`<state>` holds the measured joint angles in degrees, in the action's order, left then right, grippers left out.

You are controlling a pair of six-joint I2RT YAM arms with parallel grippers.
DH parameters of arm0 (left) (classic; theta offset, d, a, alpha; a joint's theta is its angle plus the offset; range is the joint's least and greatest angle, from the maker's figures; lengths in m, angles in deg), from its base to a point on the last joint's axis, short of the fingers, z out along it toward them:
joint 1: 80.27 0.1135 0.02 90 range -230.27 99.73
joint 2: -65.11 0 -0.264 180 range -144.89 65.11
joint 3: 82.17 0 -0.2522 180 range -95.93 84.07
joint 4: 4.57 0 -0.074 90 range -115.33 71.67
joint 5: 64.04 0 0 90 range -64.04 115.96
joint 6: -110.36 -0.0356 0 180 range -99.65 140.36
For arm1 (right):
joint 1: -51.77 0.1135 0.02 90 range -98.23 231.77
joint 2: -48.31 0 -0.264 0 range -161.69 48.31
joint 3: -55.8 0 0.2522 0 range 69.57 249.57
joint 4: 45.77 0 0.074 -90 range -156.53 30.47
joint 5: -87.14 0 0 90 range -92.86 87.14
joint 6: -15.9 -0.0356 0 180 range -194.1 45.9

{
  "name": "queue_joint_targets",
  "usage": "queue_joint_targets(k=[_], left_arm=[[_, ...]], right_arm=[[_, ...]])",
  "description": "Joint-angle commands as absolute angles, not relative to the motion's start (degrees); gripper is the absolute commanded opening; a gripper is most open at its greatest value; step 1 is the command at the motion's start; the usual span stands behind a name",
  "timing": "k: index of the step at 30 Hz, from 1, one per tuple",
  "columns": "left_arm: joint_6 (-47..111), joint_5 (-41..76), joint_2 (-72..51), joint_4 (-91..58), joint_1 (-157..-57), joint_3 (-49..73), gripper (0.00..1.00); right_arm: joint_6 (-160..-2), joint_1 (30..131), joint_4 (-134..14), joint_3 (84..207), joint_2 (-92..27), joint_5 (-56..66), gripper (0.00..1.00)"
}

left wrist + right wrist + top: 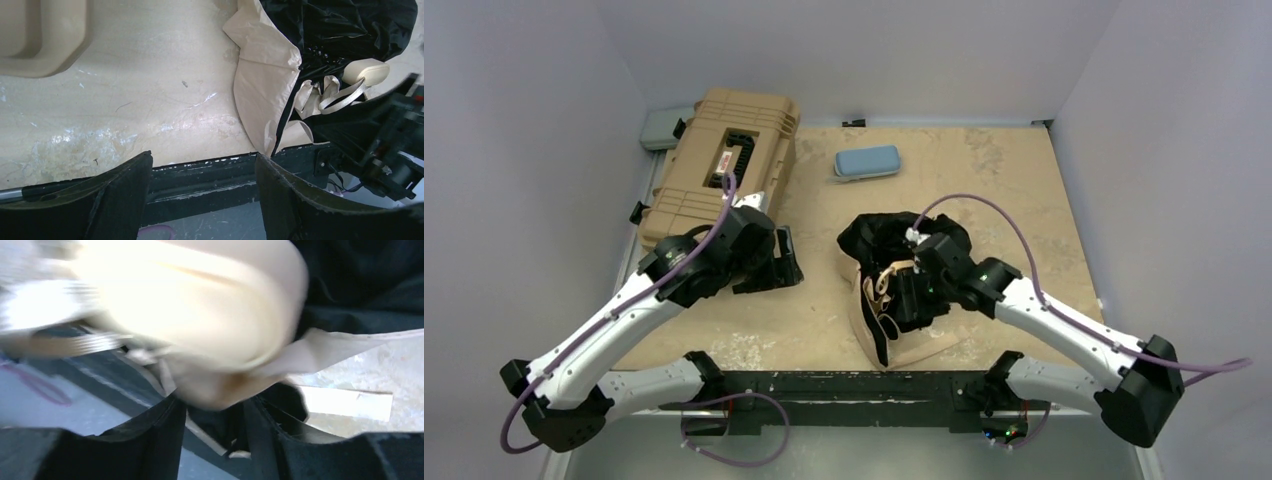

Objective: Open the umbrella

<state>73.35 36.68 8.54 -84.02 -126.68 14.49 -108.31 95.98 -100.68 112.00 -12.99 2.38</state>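
Grasp step: my left end effector (202, 195) gapes empty; right end effector (215, 415) at umbrella (869, 240) handle (367, 71), grip I cannot tell; next needs a firm hold.

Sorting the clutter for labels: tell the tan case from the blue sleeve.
The tan case is large, ribbed, with a black handle; the blue sleeve is small and smooth. The case lies far left; the sleeve far centre. Both are oblong and lie flat on the table.
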Motion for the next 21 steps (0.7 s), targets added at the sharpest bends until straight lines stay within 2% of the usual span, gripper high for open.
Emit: queue_joint_targets(k=[1,4,7,11,15,18,21], left_arm=[[69.5,35.7,4.1,-81.3,-126.6,8.3,0.73],[67.1,32.5,0.9,-78.4,-126.6,5.7,0.75],[65.6,29.7,-3.5,-75.7,-126.6,3.1,0.78],[66.0,30.2,-8.7,-76.5,-126.6,-2.2,0.78],[67.7,31.9,-9.1,-76.3,-126.6,-3.3,0.77],[69.0,32.8,-6.8,-75.6,-126.6,0.2,0.77],[70.3,33.5,-3.3,-75.2,-126.6,4.9,0.77]], right_arm=[[-102.8,96.1,-100.6,127.9,-6.3,6.1,0.49],[-102.1,96.0,-99.7,135.8,-2.2,1.5,0.62],[-103.1,96.0,-100.4,141.5,-3.7,-4.1,0.67],[-107.1,95.8,-105.4,146.6,-13.2,-12.5,0.68],[-106.6,95.5,-108.3,150.3,-25.2,-10.1,0.70],[-105.4,95.5,-107.9,147.1,-28.9,-8.6,0.70],[-105.2,95.4,-107.1,139.7,-26.5,-6.2,0.67]])
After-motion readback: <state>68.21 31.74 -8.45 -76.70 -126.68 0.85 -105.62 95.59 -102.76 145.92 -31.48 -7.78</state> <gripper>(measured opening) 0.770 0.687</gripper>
